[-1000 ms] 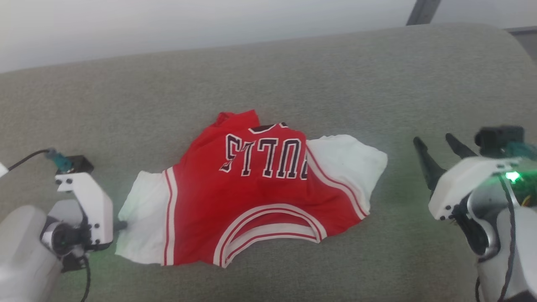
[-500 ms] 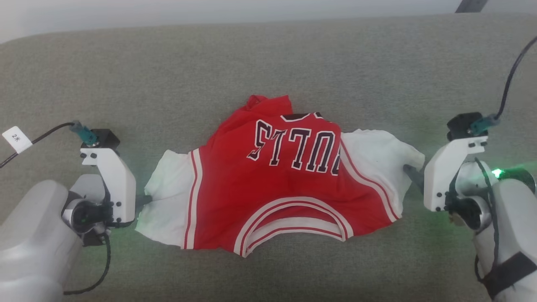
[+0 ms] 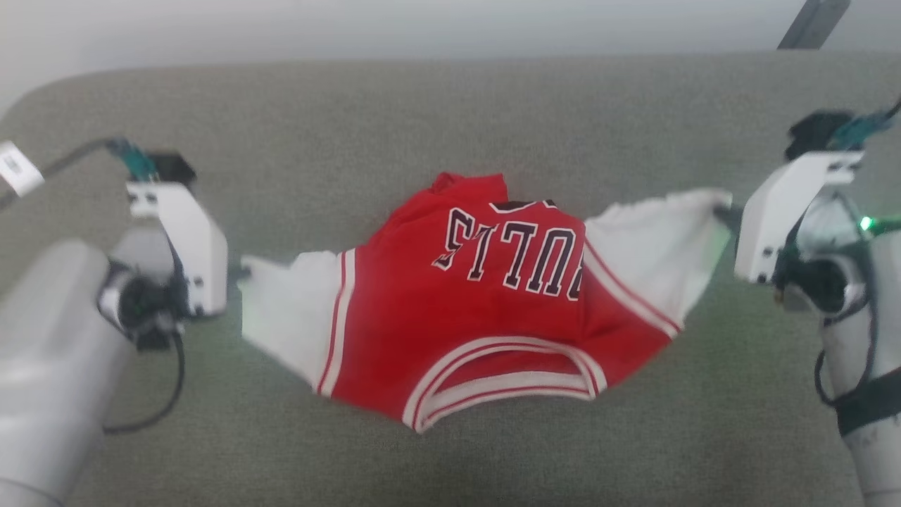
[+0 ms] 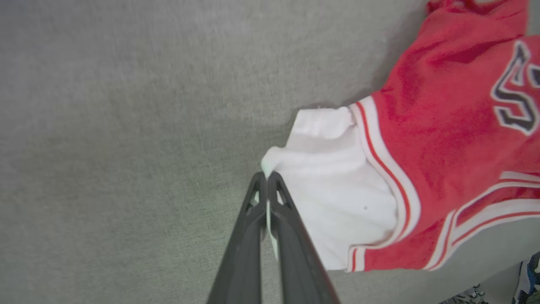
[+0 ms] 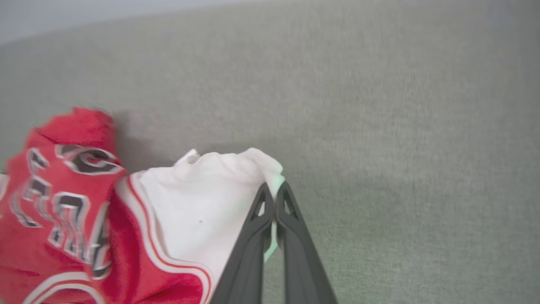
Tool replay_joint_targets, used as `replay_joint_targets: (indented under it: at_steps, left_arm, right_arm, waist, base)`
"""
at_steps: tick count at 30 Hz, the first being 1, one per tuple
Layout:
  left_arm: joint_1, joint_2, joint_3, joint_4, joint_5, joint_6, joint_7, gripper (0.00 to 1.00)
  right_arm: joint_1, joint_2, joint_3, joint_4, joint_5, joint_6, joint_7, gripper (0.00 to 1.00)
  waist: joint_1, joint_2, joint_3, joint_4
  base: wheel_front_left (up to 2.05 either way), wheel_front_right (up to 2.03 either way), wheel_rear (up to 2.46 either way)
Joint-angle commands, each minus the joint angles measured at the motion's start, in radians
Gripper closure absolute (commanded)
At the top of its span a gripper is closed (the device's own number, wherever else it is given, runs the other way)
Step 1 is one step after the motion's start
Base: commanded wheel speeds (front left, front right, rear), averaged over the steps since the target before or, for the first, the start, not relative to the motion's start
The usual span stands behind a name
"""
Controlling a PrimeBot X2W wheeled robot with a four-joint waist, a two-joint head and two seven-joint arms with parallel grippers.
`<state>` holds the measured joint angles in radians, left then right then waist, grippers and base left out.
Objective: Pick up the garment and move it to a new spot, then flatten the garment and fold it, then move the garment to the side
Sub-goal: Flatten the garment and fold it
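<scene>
A grey-green fabric surface (image 3: 450, 113) lies under everything. The left gripper (image 4: 268, 177) reaches in from the middle left, and its jaws are closed on the tip of one white sleeve. The right gripper (image 5: 274, 190) comes in from the upper right and pinches the other sleeve. The red jersey (image 3: 479, 317) is stretched between them at the centre, with its letters upside down. Half a second ago the sleeves lay slack; now they are pulled tight.
</scene>
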<state>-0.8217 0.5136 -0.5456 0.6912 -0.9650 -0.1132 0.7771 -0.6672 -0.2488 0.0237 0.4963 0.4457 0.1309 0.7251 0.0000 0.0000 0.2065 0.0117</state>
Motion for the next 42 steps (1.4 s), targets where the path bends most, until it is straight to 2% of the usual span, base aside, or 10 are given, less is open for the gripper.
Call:
replay_joint_targets:
  at_steps: [1, 4, 8, 13, 20, 24, 33, 42]
  left_arm:
    - [-0.036, 0.007, 0.011, -0.013, 0.010, 0.002, 0.006, 1.00]
    - [-0.079, 0.016, 0.017, -0.025, 0.013, 0.010, 0.019, 1.00]
    - [-0.170, 0.025, 0.033, -0.045, 0.020, 0.028, 0.024, 1.00]
    - [-0.294, 0.027, 0.058, -0.049, 0.040, 0.057, -0.002, 1.00]
    - [-0.455, 0.009, 0.102, -0.002, 0.070, 0.090, -0.101, 1.00]
    - [-0.525, -0.004, 0.106, 0.037, 0.082, 0.092, -0.138, 1.00]
    - [-0.635, -0.016, 0.098, 0.122, 0.132, 0.072, -0.244, 1.00]
    - [-0.796, -0.050, 0.105, 0.201, 0.198, 0.065, -0.491, 1.00]
  right_arm:
    - [-0.025, 0.007, -0.013, -0.016, 0.013, 0.000, -0.010, 1.00]
    - [-0.057, 0.001, -0.021, -0.039, 0.021, 0.000, -0.024, 1.00]
    - [-0.123, 0.024, -0.043, -0.070, 0.061, 0.000, -0.027, 1.00]
    - [-0.228, 0.049, -0.078, -0.090, 0.056, 0.000, -0.094, 1.00]
    - [-0.386, 0.088, -0.096, -0.031, 0.030, 0.000, -0.210, 1.00]
    - [-0.463, 0.107, -0.109, 0.036, 0.012, 0.000, -0.268, 1.00]
    - [-0.602, 0.095, -0.079, 0.168, -0.064, 0.000, -0.456, 1.00]
    - [-0.788, 0.072, -0.002, 0.296, -0.183, 0.000, -0.798, 1.00]
  waist:
    - [0.0000, 0.0000, -0.035, 0.005]
    - [0.0000, 0.0000, -0.059, 0.007]
    - [0.0000, 0.0000, -0.106, 0.010]
    - [0.0000, 0.0000, -0.150, 0.010]
    - [0.0000, 0.0000, -0.189, 0.005]
    - [0.0000, 0.0000, -0.193, 0.005]
    - [0.0000, 0.0000, -0.075, 0.009]
    - [0.0000, 0.0000, 0.120, 0.009]
  base:
    - [0.00, 0.00, 0.00]
    - [0.00, 0.00, 0.00]
    - [0.00, 0.00, 0.00]
    - [0.00, 0.00, 0.00]
    - [0.00, 0.00, 0.00]
    - [0.00, 0.00, 0.00]
    - [0.00, 0.00, 0.00]
    - [0.00, 0.00, 0.00]
